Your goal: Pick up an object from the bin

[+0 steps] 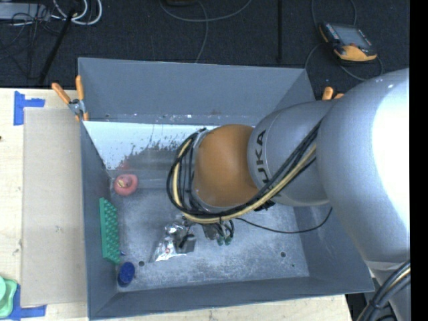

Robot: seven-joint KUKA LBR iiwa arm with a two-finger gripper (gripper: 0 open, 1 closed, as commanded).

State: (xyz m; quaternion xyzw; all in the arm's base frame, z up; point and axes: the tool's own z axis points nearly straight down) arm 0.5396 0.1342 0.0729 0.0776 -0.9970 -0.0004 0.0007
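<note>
Claw (181, 237) is down right at the crumpled silvery thing (164, 249), just off the green toothed strip (109, 229) toward mid-bin. Honestly can't tell if the claw's open or closed.

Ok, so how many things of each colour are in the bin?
Pink: 1, the round thing
Green: 1, the long bumpy strip
Blue: 1, the little round lump
Silver: 1, the crumpled shiny thing
Total: 4
</note>
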